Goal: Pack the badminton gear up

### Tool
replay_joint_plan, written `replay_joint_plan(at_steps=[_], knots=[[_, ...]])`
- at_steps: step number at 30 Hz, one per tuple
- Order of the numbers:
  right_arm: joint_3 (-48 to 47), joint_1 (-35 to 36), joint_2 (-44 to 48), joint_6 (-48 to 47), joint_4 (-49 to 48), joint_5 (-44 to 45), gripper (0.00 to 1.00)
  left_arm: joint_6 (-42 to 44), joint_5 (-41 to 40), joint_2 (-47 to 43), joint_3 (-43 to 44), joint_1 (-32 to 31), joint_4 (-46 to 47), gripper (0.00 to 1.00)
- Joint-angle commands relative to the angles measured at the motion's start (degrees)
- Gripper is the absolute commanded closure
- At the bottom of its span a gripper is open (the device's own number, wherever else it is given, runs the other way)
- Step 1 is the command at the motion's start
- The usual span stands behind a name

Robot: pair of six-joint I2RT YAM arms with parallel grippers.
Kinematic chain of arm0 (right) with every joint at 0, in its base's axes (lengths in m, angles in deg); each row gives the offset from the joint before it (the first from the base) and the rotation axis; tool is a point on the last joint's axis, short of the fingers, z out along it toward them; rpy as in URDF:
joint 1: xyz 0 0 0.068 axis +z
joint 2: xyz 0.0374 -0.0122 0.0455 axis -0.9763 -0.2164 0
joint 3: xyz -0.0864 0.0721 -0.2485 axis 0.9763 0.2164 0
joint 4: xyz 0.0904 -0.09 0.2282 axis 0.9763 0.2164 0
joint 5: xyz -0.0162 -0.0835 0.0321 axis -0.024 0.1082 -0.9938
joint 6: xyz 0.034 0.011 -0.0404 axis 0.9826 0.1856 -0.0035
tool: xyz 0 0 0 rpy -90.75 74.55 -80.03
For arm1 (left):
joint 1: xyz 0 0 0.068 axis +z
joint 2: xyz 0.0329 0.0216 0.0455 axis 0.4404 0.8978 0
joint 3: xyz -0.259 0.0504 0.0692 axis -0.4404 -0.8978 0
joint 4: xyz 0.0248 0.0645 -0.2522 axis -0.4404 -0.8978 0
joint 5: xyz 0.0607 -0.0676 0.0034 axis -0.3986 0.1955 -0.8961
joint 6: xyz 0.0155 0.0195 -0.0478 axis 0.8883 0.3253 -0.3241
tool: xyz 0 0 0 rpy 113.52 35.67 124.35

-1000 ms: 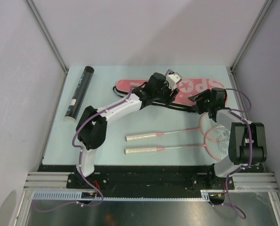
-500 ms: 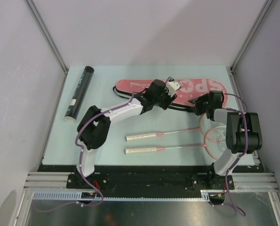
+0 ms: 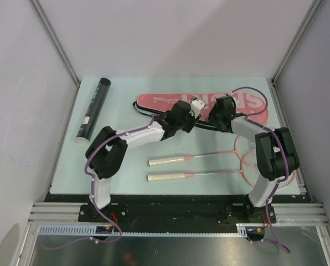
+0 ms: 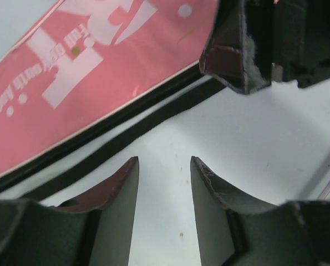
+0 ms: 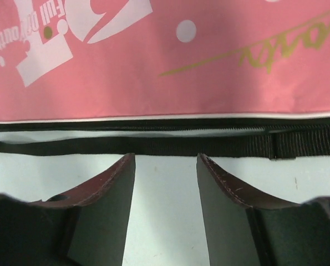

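The long pink "SPORT" racket bag [image 3: 165,101] lies across the back of the table, its black strap [image 5: 153,146] along its near edge. My left gripper [image 3: 197,119] is open and empty over bare table just short of the strap [image 4: 126,141]; it shows in its own view [image 4: 163,160]. My right gripper [image 3: 214,116] is open and empty, close to the left one, its tips [image 5: 166,156] just short of the strap; its fingers [image 4: 237,55] show in the left wrist view. Two pink rackets [image 3: 209,157] lie nearer. The black tube [image 3: 94,109] lies at far left. No shuttlecocks show.
The racket heads [image 3: 252,160] lie by the right arm's base, the white handles [image 3: 166,161] point left at mid-table. Grey walls and metal posts close in the table at left, right and back.
My right gripper has turned and moved a little left along the bag's near edge. My left gripper has drawn back a little toward the near side.
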Motion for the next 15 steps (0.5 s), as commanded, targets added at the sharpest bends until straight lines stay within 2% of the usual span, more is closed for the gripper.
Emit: replay_joint_plan(at_steps=[1,7,15], knots=[[-6.25,2.98,-4.58,-11.48,6.02,9.24,0.46,-6.60,-6.99,-9.64,-7.24,-0.15,7.94,0.53],[-11.45,6.68,-9.67,-26.06,4.09,7.49,0.43,-11.18,-10.07,-18.87,-18.40,-0.23,11.82,0.52],[-13.21,7.03,-11.87,-32.85,3.91,1.25,0.43,-14.79,-8.40,-25.99,-23.26,-0.23,13.05,0.51]])
